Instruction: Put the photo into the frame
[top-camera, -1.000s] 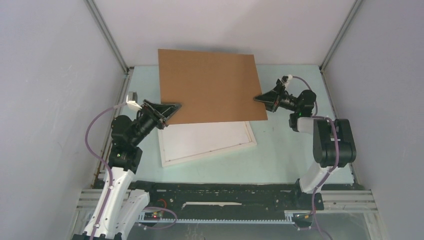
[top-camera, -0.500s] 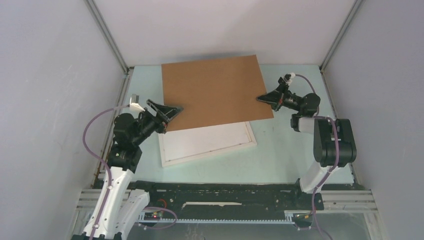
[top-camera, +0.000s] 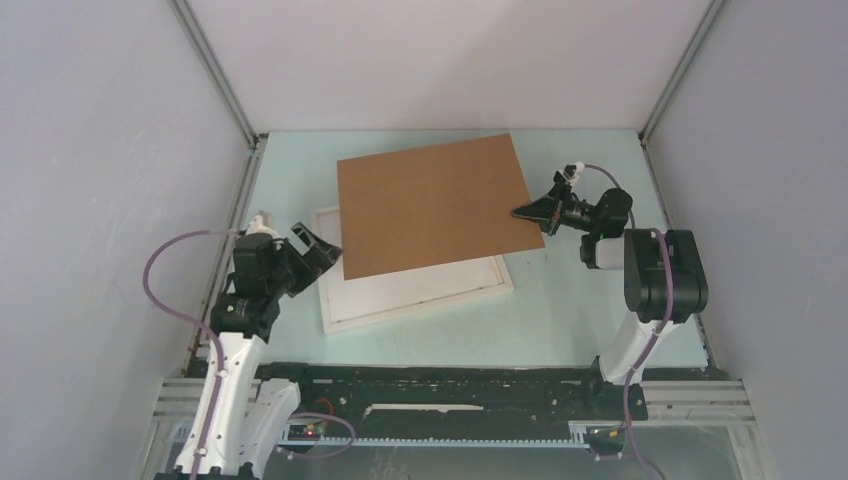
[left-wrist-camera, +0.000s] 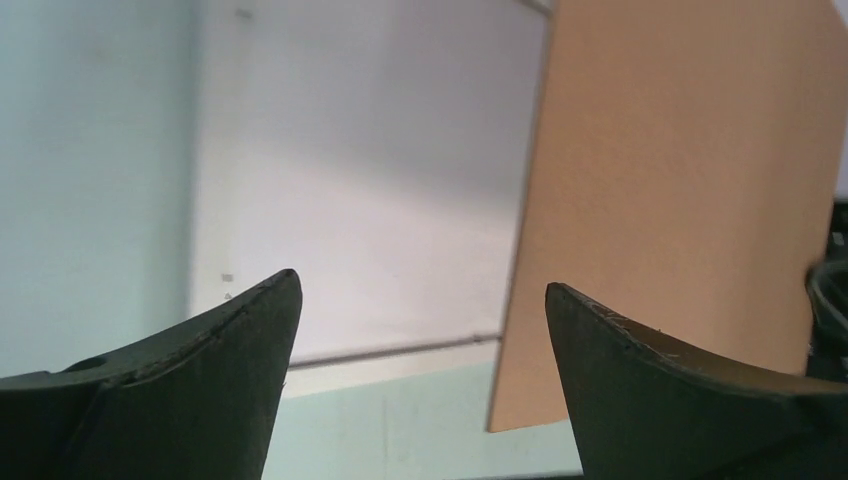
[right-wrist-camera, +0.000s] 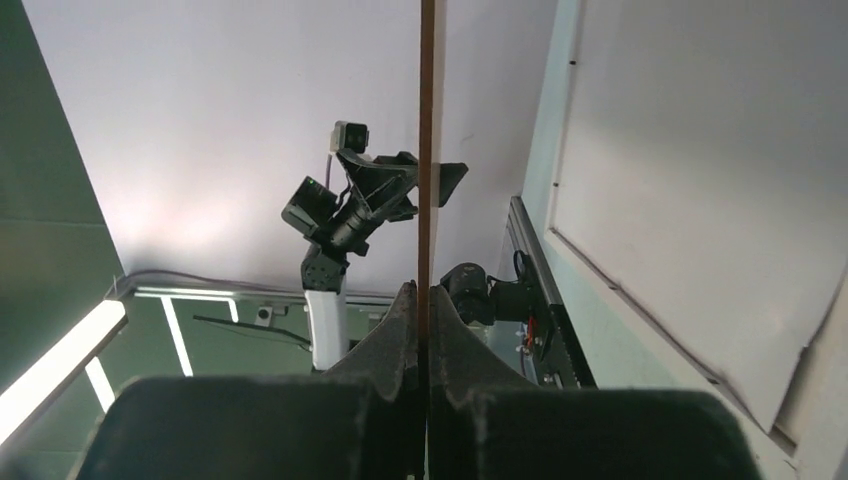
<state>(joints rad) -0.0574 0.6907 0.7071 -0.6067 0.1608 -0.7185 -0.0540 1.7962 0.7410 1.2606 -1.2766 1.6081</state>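
My right pincer (top-camera: 527, 212) pinches the backing board (top-camera: 435, 205), tilted over the frame (top-camera: 420, 295). My left pincer (top-camera: 318, 246) gapes empty. Next, probably: lowering it squarely.

The frame (top-camera: 420, 303) lay flat on the table, a thin white rectangle turned slightly askew, its near left corner lower than its near right corner in the overhead view. The brown backing board (top-camera: 435, 205) slanted over its far portion, so only the near long side, the left edge strip and the near right corner showed from beneath the board. Inside the raised rim the surface was plain white and unmarked. From my left wrist the frame (left-wrist-camera: 350, 200) showed as a broad pale panel left of the board (left-wrist-camera: 680, 200), with its rim as a thin line along the bottom. From my right wrist it (right-wrist-camera: 700, 200) stood right of the board's edge (right-wrist-camera: 427, 150). I could not make out the photo in any view, nor tell whether the white panel was its back.
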